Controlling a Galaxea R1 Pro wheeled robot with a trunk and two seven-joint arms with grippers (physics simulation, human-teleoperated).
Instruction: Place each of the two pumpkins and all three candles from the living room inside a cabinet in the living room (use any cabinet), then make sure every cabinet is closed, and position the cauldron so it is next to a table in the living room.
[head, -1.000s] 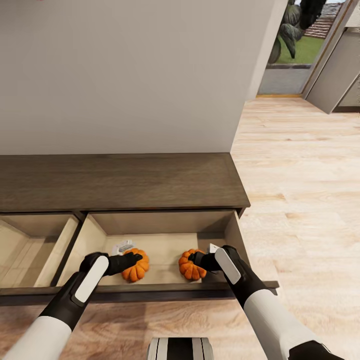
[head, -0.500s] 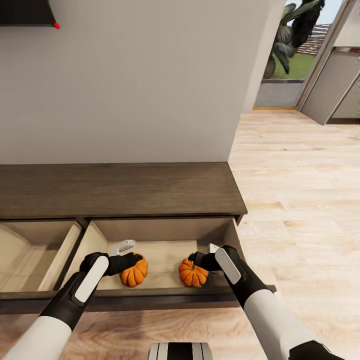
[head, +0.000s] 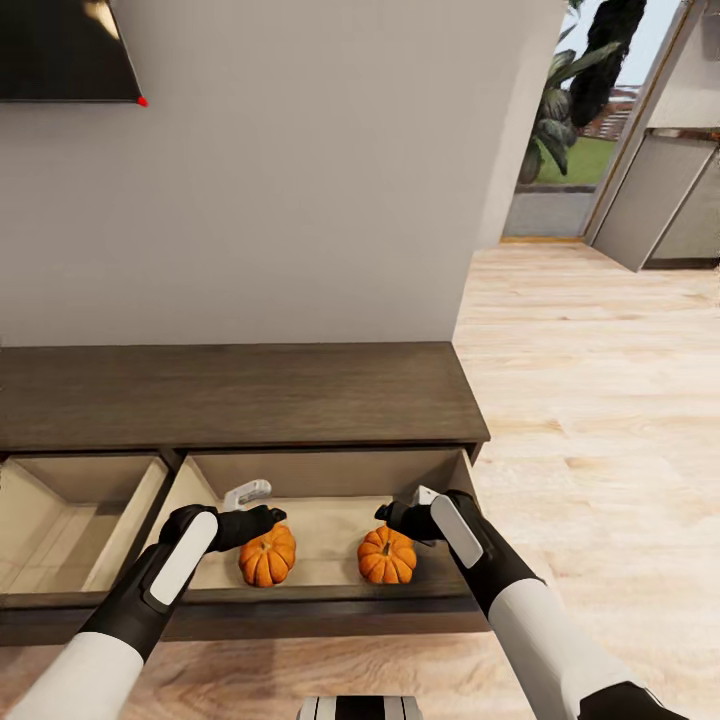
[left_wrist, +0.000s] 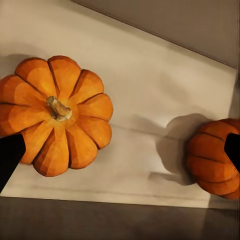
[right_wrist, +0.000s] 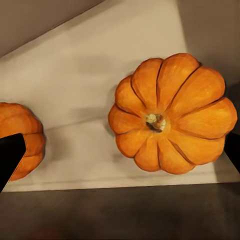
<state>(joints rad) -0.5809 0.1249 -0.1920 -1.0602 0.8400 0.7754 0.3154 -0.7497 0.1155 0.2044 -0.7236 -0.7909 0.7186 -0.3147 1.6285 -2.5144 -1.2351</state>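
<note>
Two orange pumpkins rest on the tan floor of an open drawer (head: 325, 515) in the dark-brown cabinet (head: 240, 395). The left pumpkin (head: 267, 556) (left_wrist: 55, 112) lies just below my left gripper (head: 258, 506), which is open, one black fingertip (left_wrist: 10, 156) beside it. Under my right gripper (head: 402, 508), also open, sits the right pumpkin (head: 387, 556) (right_wrist: 172, 112), clear of the fingertip (right_wrist: 10, 155). Each wrist view catches the other pumpkin (left_wrist: 215, 157) (right_wrist: 20, 137) at its edge. Candles, cauldron and table are out of view.
A second drawer (head: 70, 520) stands open to the left of the first. A dark screen (head: 60, 50) hangs on the grey wall above. Light wood floor (head: 600, 400) runs to the right toward a doorway with a plant (head: 560, 100).
The camera has tilted up, so the whole picture shifted down. Both pumpkins still sit in the same spots on the drawer floor.
</note>
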